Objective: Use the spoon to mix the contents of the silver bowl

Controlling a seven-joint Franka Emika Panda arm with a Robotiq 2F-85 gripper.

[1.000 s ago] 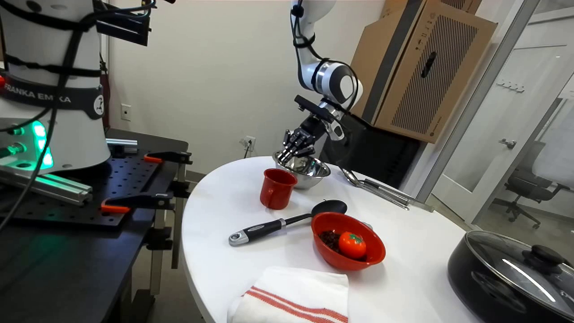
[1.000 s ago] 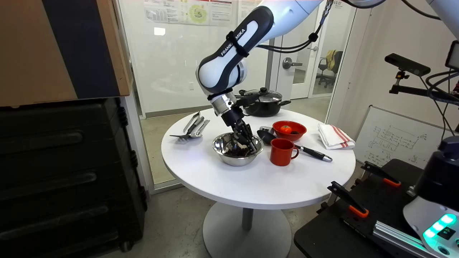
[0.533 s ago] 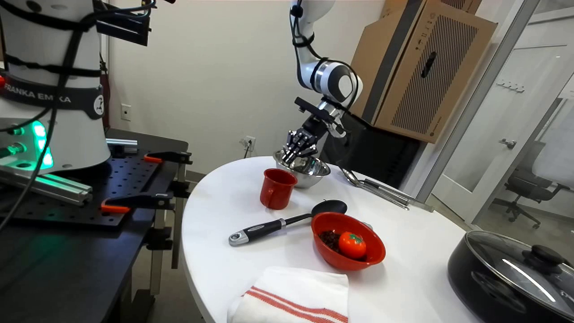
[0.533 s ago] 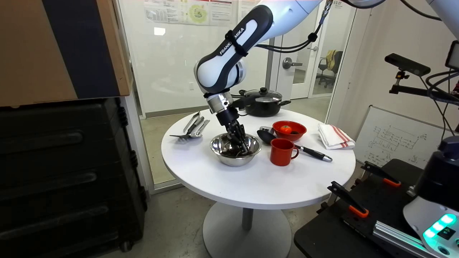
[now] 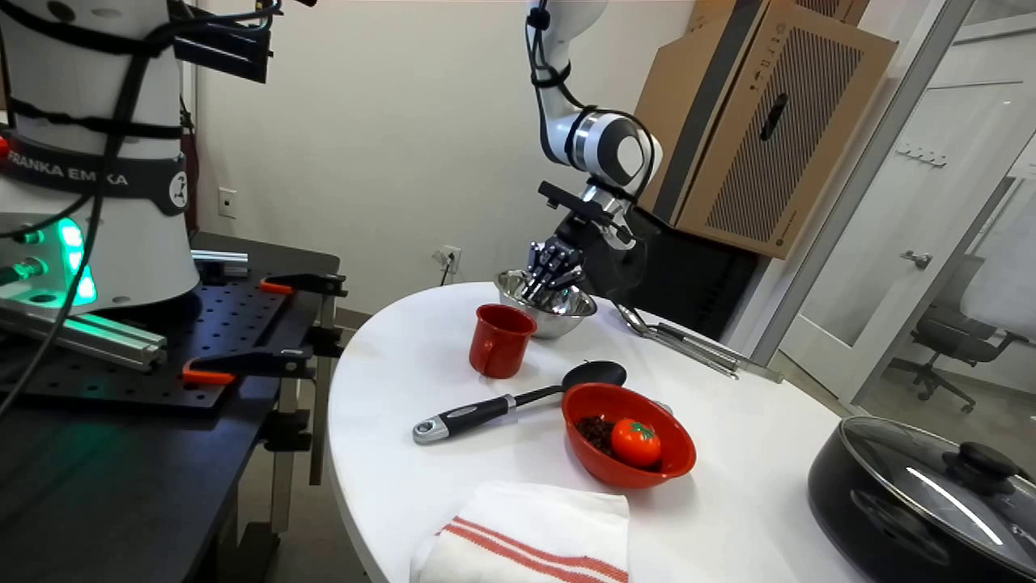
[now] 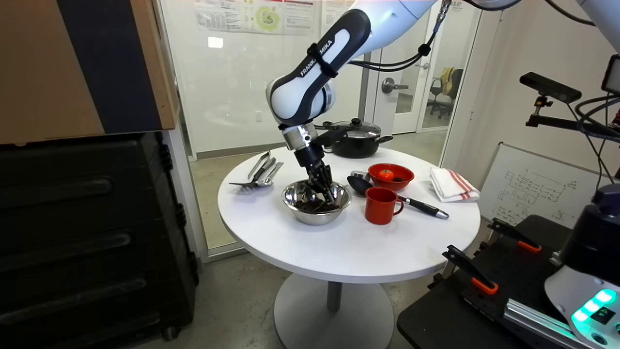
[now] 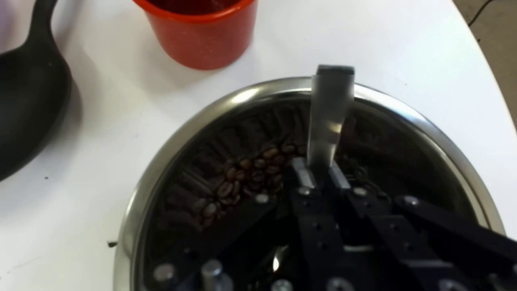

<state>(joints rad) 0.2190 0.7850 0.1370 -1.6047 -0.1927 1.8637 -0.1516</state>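
The gripper [image 7: 321, 174] pinches the spoon [image 7: 326, 129]; in the wrist view its long axis points upward, leaning slightly right, across the silver bowl [image 7: 243, 96].

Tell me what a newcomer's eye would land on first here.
Probably the white robot arm, angled down to the silver bowl, with the spoon held between its fingers. Next, I'd guess, the bright reds on the white table: the red cup beside the silver bowl, and the red bowl holding a tomato near the striped towel.
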